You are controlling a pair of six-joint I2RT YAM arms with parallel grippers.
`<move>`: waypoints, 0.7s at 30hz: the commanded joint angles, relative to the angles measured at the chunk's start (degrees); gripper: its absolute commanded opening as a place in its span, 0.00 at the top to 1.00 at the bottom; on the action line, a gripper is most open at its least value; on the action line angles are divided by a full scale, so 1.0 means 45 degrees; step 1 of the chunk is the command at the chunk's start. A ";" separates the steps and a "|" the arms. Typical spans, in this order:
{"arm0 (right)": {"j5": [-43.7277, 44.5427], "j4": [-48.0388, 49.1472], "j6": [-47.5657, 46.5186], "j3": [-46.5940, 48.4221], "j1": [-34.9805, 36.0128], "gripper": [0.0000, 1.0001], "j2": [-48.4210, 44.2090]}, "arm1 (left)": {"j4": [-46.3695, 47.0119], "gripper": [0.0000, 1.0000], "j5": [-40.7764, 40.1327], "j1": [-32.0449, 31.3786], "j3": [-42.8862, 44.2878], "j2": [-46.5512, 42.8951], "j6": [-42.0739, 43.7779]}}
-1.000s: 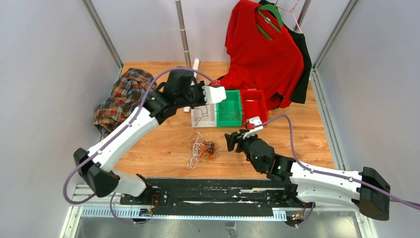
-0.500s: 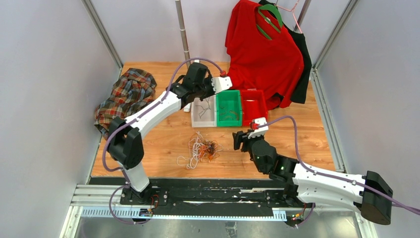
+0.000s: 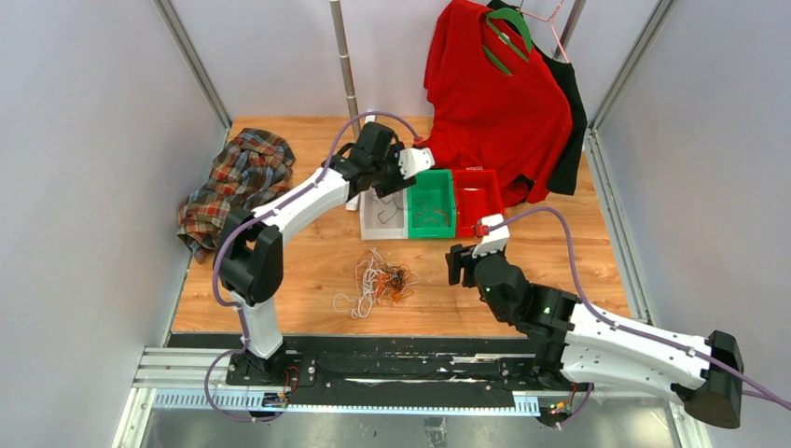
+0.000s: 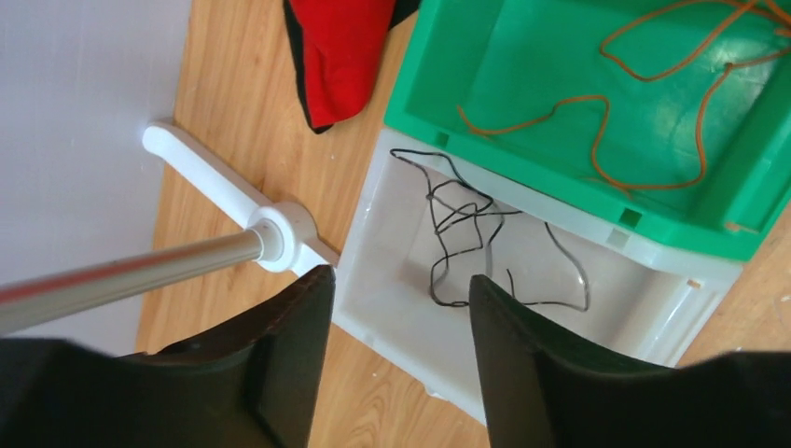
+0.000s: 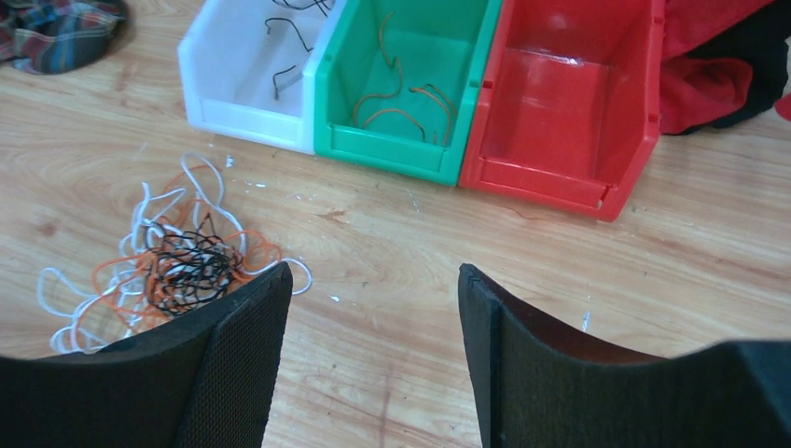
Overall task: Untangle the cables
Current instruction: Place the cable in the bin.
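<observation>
Black kinked cable, seemingly wiry; left end effector, right end effector wide.

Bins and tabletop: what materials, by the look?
The white bin, green bin and red bin look like moulded plastic: smooth, slightly glossy walls, soft highlights, moulded rims. The white one seems faintly translucent. The tabletop is wood or wood-look laminate, with visible grain and a satin sheen; I cannot tell which.
</observation>
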 commanded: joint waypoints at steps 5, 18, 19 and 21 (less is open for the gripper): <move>-0.1191 -0.4174 0.0277 0.2044 -0.0333 0.35 -0.0351 | -0.2958 0.22 0.1258 0.0380 0.1393 -0.1153 -0.0407; -0.1161 -0.1422 -0.0189 0.0966 -0.0333 0.34 0.0662 | -0.6857 0.12 0.4124 0.0856 -0.3178 -0.5130 0.0370; -0.1267 -0.1019 -0.0312 0.0838 -0.0331 0.34 0.0801 | -0.6943 0.13 0.4207 0.0863 -0.3780 -0.5435 0.0604; -0.1344 -0.0523 -0.0500 0.0770 -0.0349 0.34 0.1162 | -0.7077 0.14 0.4341 0.0872 -0.4806 -0.5905 0.1109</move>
